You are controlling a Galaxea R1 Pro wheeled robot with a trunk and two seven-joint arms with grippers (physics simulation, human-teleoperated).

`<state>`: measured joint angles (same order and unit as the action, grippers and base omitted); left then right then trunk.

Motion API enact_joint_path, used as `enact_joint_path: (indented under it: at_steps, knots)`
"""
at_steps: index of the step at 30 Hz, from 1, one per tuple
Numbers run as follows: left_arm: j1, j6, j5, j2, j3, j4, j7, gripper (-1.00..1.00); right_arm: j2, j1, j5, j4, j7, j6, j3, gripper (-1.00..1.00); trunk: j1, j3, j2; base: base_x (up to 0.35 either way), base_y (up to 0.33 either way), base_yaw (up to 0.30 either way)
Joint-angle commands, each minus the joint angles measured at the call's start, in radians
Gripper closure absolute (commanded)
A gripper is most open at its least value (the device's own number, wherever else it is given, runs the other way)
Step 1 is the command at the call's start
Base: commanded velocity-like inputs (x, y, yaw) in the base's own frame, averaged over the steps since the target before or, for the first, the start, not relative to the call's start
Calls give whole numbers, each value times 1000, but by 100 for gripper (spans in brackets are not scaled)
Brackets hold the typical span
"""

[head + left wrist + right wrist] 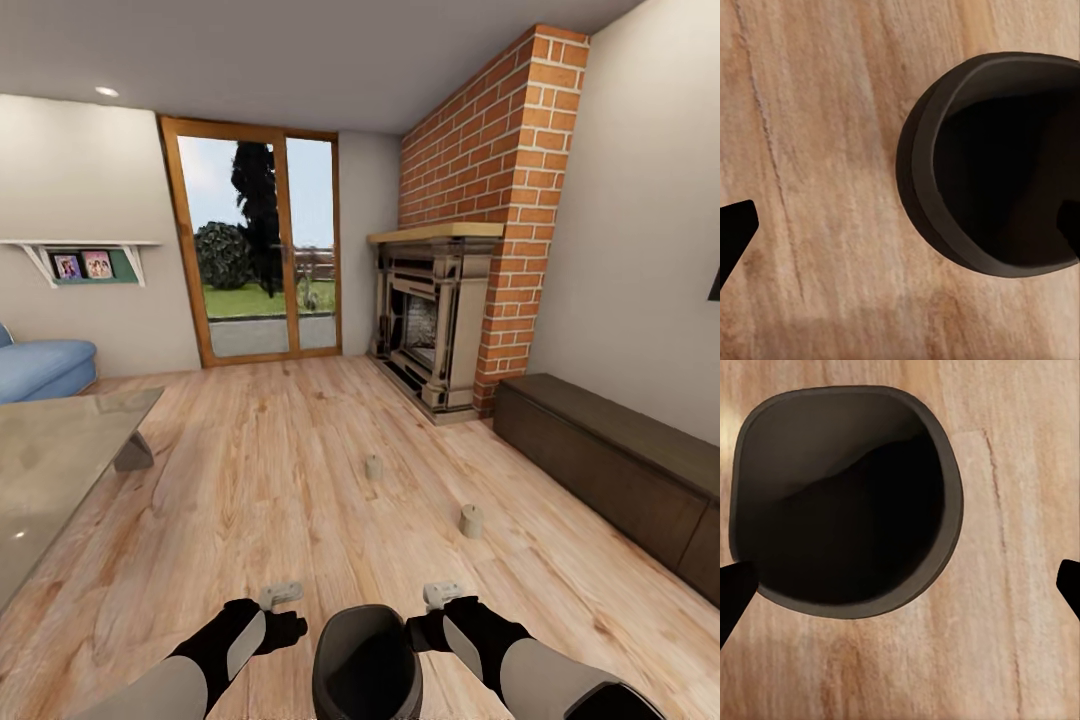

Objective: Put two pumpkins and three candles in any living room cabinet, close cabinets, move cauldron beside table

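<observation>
- Low coffee table with a glossy, opaque grey-beige tabletop point(60, 450) and a blocky grey leg point(133, 455) stands at far left on the wood-plank floor point(260, 480). It is the target for the pot and sits well apart from it, so the pot probably has to be carried leftward.
- Left gripper point(281, 594) hangs just left of the pot's rim. In the left wrist view its dark fingertips point(735, 232) are spread wide: one over bare floor, the other at the pot's mouth. Released, holding nothing.
- Matte black round-bellied cauldron point(366, 662) rests between the two arms, directly below the head camera, mouth up and empty as far as the dark interior shows. The flanking arms suggest a two-handed lift by the rim is being lined up.
- Right gripper point(442, 594) mirrors the left, just right of the rim. In the right wrist view one fingertip point(735, 592) lies at the cauldron point(847, 502) wall, the other over floor. Jaws apart, nothing clamped; actual contact with the rim cannot be told.
- Two short tan-beige candles stand upright on the floor ahead: the far one point(373, 466) mid-room, the near one point(471, 520) closer to the right. Neither is stowed yet.
- Long low dark-brown wood cabinet point(620, 470) runs along the right wall past the brick fireplace point(440, 330). Fronts look flush, so probably closed; the candles lie between robot and cabinet, convenient for a later pickup.
</observation>
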<state>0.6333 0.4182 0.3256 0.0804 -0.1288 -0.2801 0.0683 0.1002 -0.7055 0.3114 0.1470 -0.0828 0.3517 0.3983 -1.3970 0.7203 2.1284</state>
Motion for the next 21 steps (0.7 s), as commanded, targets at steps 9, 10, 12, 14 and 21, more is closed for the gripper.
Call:
enact_joint_path:
  at_steps: [9,10,12,14,21]
  knots:
    - [0,4,10,1,-8,-2,8,-100,0,-1,9,1,-1,4,8,-100,-34,29,64,0,0,0]
    - [0,4,10,1,-8,-2,8,-100,1,0,9,1,-1,5,8,-100,-38,32,71,0,0,0]
    - [0,4,10,1,-8,-2,8,-100,1,0,9,1,-1,5,8,-100,-46,39,85,0,0,0]
    - [0,3,10,2,-8,-2,7,-100,1,0,9,0,-1,5,8,-100,-54,45,99,0,0,0]
    - [0,0,10,29,-9,-17,7,-100,2,0,9,0,0,6,9,-100,-54,45,99,0,0,0]
